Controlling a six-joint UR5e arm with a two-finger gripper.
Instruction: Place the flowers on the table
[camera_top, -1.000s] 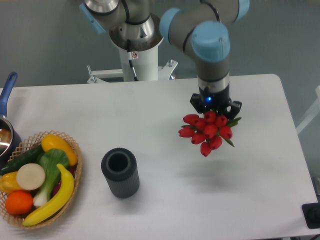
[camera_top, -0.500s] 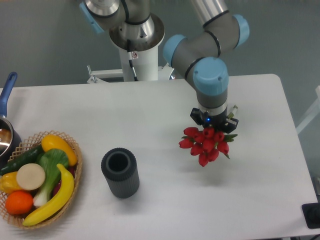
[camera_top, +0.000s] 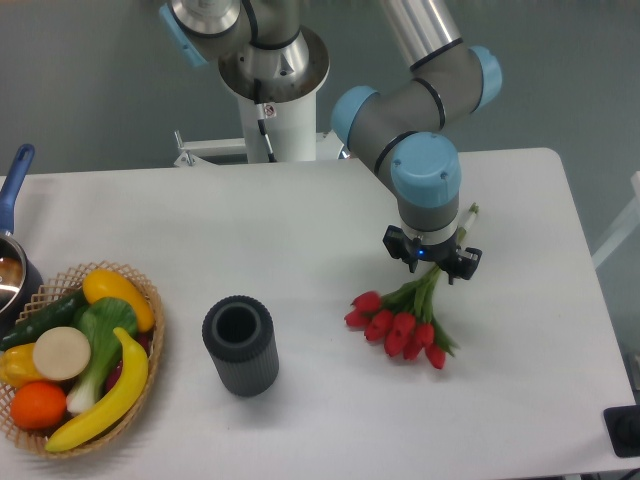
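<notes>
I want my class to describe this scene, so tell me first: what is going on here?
A robot arm is laying a bunch of red tulips on the white table. The pincer is over the stems, and the blooms seem to rest on the tabletop, pointing toward the camera. It has let go. A dark cylindrical vase stands empty to the left, and a basket of fruit and vegetables sits at the far left.

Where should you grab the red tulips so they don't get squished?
Grab the flowers by the green stems, near where the gripper is now, coming from straight above. The stems form one narrow bundle lying on the table, while the red heads fan out wide and look soft.
</notes>
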